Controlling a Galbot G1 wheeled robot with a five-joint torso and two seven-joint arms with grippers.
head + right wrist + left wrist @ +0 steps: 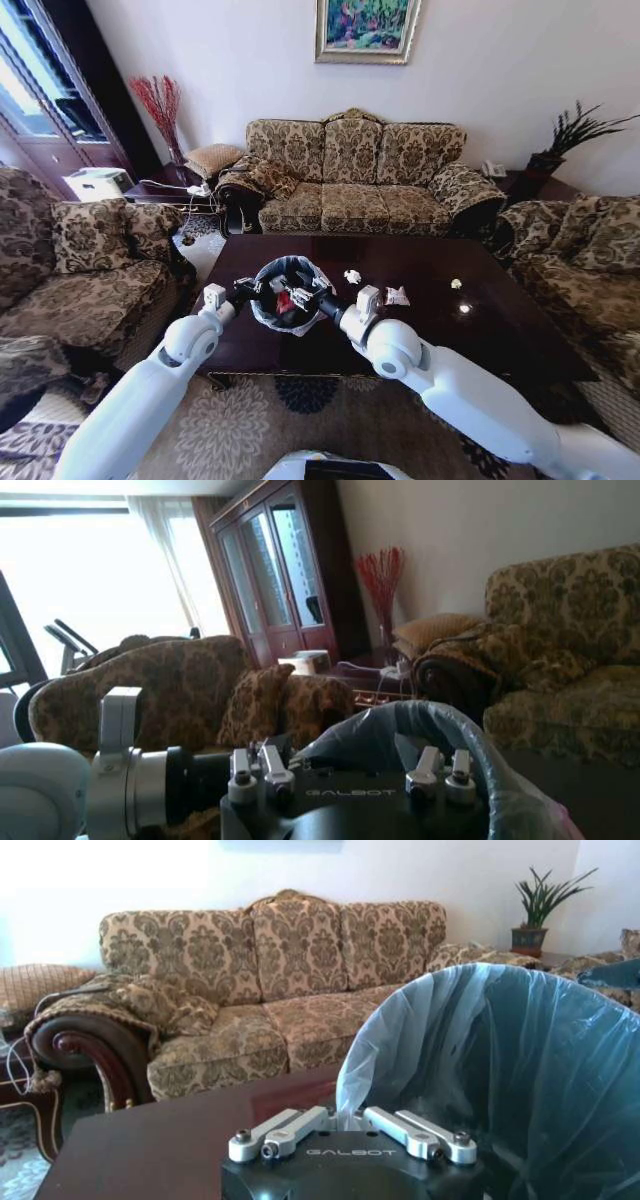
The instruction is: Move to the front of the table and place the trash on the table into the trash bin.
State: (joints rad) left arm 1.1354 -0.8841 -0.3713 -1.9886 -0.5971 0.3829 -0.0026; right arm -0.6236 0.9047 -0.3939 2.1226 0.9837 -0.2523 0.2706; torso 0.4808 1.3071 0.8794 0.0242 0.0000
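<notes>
- Bin (287,292) sat on the table (500,330) near its front edge, with red-and-white trash already inside it.
- Left gripper (243,291) was pinched onto the bin's rim and liner on one side; from the left wrist, the fingers (290,1131) sat narrow against the plastic.
- Right gripper (305,297) was over the bin's opening; whether it clamped anything, I couldn't tell.
- Paper wad (352,276) and wrapper (397,296) lay on the table just beyond the bin; another scrap (456,284) lay farther along.
- Dropping trash into the bin looked like the point here, with the left gripper steadying the rim.
</notes>
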